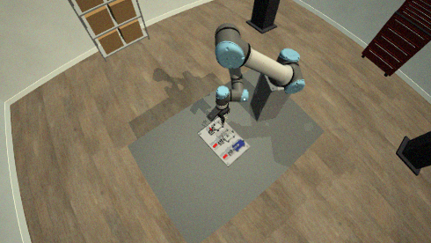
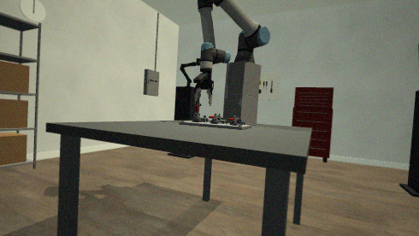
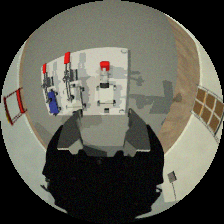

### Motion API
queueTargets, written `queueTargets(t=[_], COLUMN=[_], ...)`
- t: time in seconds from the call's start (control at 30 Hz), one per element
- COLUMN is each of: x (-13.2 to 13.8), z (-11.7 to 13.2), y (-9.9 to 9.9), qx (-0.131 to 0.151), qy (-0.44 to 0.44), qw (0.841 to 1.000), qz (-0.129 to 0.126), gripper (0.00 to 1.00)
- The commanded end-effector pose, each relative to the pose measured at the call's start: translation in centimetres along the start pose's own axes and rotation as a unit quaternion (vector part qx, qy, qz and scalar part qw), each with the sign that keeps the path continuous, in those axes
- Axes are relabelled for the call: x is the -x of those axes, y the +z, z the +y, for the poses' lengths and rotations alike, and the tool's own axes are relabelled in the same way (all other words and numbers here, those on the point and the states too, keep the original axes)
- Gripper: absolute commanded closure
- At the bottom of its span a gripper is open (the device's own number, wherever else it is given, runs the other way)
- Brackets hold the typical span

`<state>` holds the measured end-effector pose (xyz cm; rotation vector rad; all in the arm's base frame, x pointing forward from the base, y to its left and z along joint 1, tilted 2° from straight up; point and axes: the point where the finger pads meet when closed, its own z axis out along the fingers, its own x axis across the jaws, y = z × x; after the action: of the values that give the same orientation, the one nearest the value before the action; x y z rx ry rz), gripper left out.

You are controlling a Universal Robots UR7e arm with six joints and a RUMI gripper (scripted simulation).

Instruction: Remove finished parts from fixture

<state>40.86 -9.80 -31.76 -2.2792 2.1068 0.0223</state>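
Note:
The fixture plate (image 1: 230,161) (image 2: 214,125) (image 3: 119,56) carries three clamp stations. The blue blank (image 1: 238,145) (image 3: 52,102) sits in the station at one end, with its red clamp handle (image 3: 44,68) lying down. A pale part (image 3: 74,98) sits in the middle station, its red handle (image 3: 67,57) also lying down. Another pale part (image 3: 106,94) sits in the other end station, where the red handle (image 2: 197,109) (image 3: 104,65) stands upright. The milled slots are too small to tell. My gripper (image 2: 203,103) (image 3: 105,109) is open and empty, above the plate near that end station.
The fixture stands on the grey table (image 1: 176,176) (image 2: 150,132). The arm's pedestal (image 2: 242,91) rises behind the table. A shelf with boxes (image 2: 13,113) and a red tool cabinet (image 2: 313,115) stand away from the table.

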Motion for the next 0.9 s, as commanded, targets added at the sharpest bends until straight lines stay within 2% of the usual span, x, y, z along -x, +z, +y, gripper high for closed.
queueTargets(t=[0.0,0.6,0.87], x=[0.0,0.0,0.0], z=[0.0,0.0,0.0], y=[0.5,4.1,4.8], qx=[-0.001,-0.001,-0.001], qy=[0.0,0.0,0.0], qw=[1.0,1.0,1.0], qz=[0.0,0.0,0.0], gripper=[0.41,0.41,0.41])
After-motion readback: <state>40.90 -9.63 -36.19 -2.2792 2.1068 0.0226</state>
